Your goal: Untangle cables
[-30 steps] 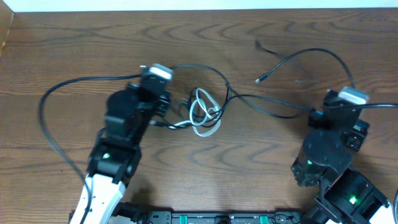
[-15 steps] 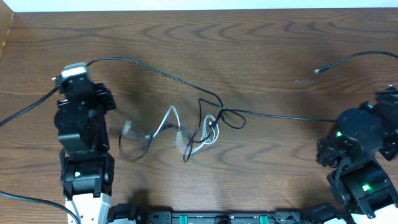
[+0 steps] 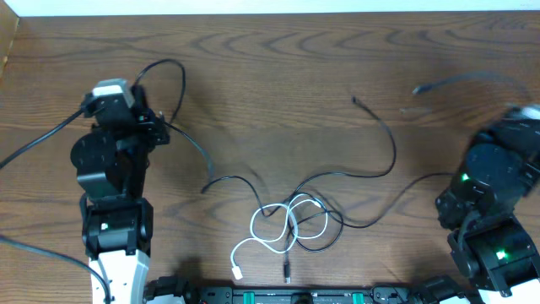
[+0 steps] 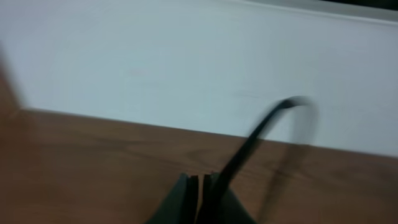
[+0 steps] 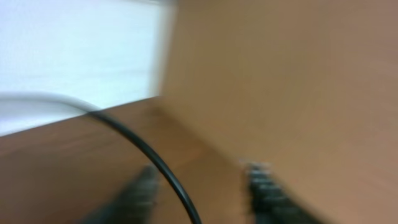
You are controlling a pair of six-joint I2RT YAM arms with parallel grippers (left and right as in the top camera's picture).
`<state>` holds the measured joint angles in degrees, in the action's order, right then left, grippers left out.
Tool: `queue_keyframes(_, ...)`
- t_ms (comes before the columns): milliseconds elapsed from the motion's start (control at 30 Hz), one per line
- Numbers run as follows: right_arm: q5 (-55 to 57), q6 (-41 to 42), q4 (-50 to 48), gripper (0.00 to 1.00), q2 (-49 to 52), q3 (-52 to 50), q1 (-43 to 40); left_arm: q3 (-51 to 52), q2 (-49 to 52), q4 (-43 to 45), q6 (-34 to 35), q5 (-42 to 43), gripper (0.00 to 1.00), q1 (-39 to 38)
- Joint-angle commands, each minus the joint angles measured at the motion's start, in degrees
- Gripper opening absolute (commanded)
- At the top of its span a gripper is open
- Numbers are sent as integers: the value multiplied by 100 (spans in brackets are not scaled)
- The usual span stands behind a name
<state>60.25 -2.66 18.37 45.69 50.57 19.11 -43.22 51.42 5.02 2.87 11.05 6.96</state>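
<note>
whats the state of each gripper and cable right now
left gripper, shut on a black cable
right gripper, open
white cable, lying loose, looped through the other black cables
other black cables, lying loose, tangled with the white cable

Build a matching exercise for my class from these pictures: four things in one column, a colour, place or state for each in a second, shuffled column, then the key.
Column one
1. white cable
2. left end effector
3. right end effector
4. table

Column two
A. brown wood grain
B. fingers standing apart
C. lying in loops near the front middle of the table
D. closed on a black cable

Pairs: 1-C, 2-D, 3-B, 4-A
</note>
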Motion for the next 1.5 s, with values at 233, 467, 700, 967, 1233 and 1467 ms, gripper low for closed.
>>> queue_keyframes(233, -6710, 560, 997, 99, 365, 118, 457, -79, 184, -387, 87, 2883, 64, 20)
queue_keyframes(467, -6708, 914, 2931, 99, 1047, 68, 734, -79, 188, -1158, 85, 3206, 65, -4)
queue_keyframes(700, -7350, 354, 3005, 99, 2122, -109, 1309, -79, 192, -1270, -33, 3204, 63, -17)
queue_keyframes(967, -7525, -603, 2732, 99, 3641, -109, 2090, -79, 201, -1272, -48, 3206, 62, -17)
queue_keyframes(1233, -7040, -601, 2096, 72, 4682, -109, 2138, -79, 201, -1272, -68, 3206, 62, -17)
queue_keyframes(1467, -6769, -72, 1665, 1, 4548, 81, 2135, -79, 205, -1272, -68, 3206, 62, -17)
